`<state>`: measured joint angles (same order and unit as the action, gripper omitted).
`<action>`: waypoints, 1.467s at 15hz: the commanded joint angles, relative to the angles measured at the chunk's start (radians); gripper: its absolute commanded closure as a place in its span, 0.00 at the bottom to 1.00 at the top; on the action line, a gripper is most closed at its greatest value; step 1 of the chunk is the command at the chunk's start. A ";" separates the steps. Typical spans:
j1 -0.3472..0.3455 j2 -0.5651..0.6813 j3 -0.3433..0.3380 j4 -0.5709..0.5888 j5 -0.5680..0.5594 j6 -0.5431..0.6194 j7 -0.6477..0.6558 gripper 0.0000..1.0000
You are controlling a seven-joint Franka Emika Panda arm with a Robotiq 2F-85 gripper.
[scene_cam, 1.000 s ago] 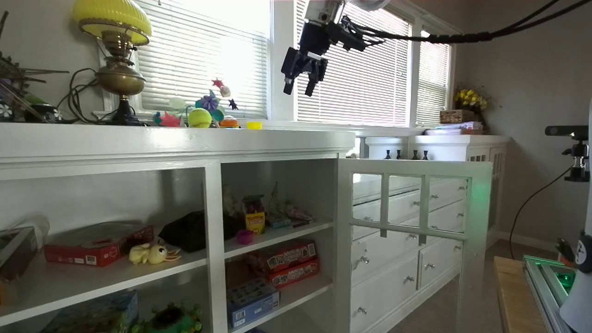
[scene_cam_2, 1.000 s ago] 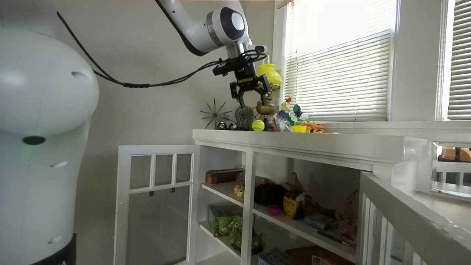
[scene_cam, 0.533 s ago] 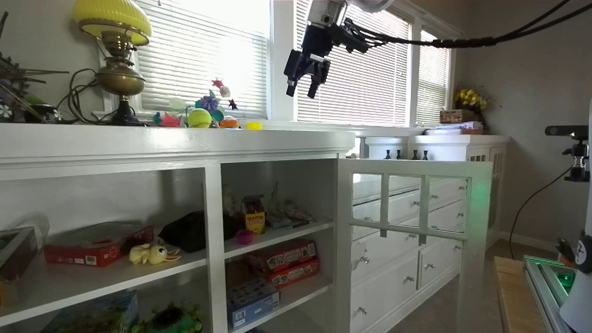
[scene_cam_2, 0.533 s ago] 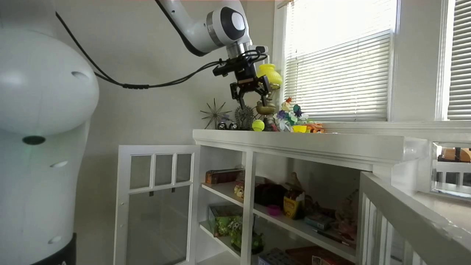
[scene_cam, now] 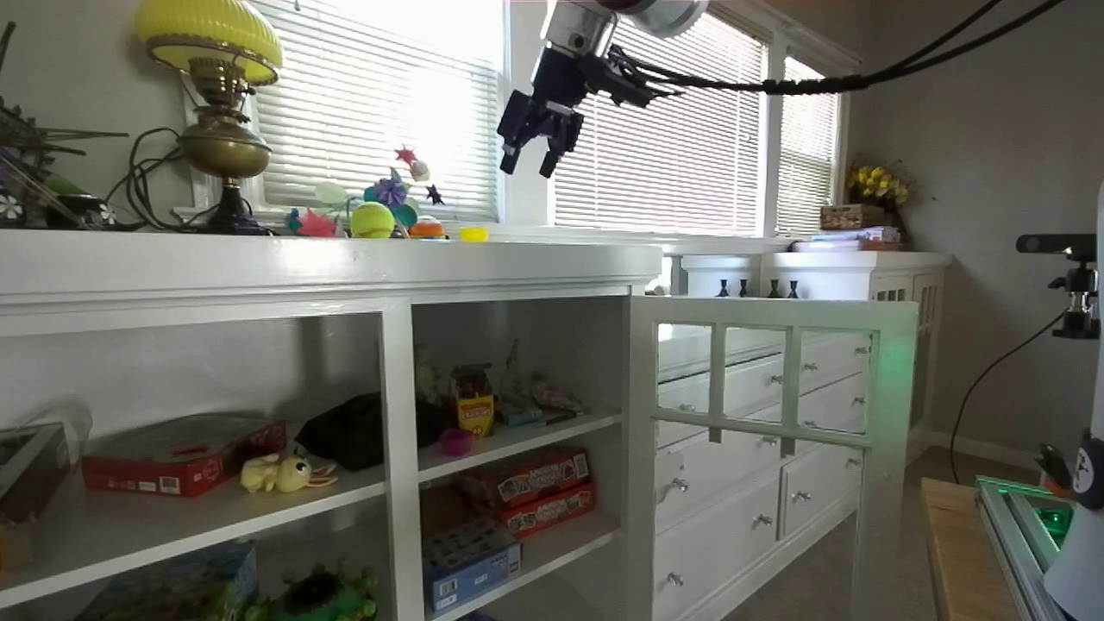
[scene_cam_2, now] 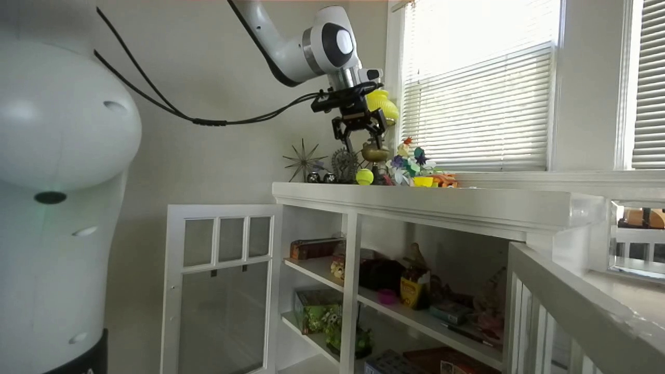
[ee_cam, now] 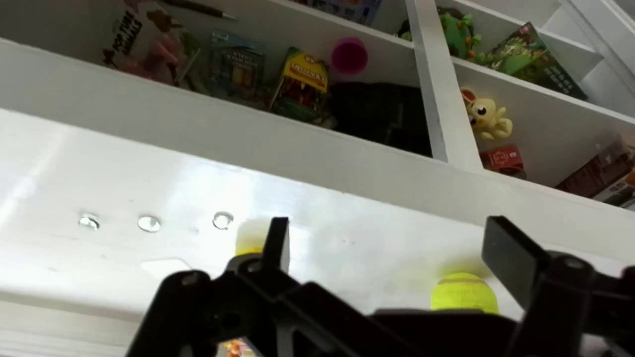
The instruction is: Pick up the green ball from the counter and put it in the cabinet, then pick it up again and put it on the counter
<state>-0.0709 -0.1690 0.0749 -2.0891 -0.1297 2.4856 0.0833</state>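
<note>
Overhead, end effector (scene_cam: 528, 167): hung above the desk (scene_cam: 517, 266), jaws spread wide.
Green ball (scene_cam: 373, 221): rested on the desk near colourful flowers (scene_cam: 390, 191).
Yellow object (scene_cam_2: 422, 182): sat on the desk, probably a small cup, partly hidden in the wrist view.
Cabinet (scene_cam: 397, 457): stood open below, holding toys (scene_cam: 278, 474) and boxes (scene_cam: 177, 467).

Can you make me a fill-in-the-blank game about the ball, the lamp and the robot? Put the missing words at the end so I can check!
1. Between the counter and the cabinet under it, the green tennis ball rests on the ____.
2. The gripper is not shut; it is ____.
3. The lampshade is bright ____.
4. In the wrist view, a toy pack reads "Pop Tube ____".

Missing words: counter; open; yellow; Animals.
</note>
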 commanded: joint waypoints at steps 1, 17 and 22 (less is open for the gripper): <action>0.037 0.151 -0.009 0.192 -0.018 0.007 -0.046 0.00; 0.143 0.571 -0.021 0.660 -0.018 -0.025 -0.109 0.00; 0.137 0.627 -0.010 0.712 0.014 0.012 -0.157 0.00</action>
<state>0.0629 0.4059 0.0643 -1.4535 -0.1294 2.4952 -0.0256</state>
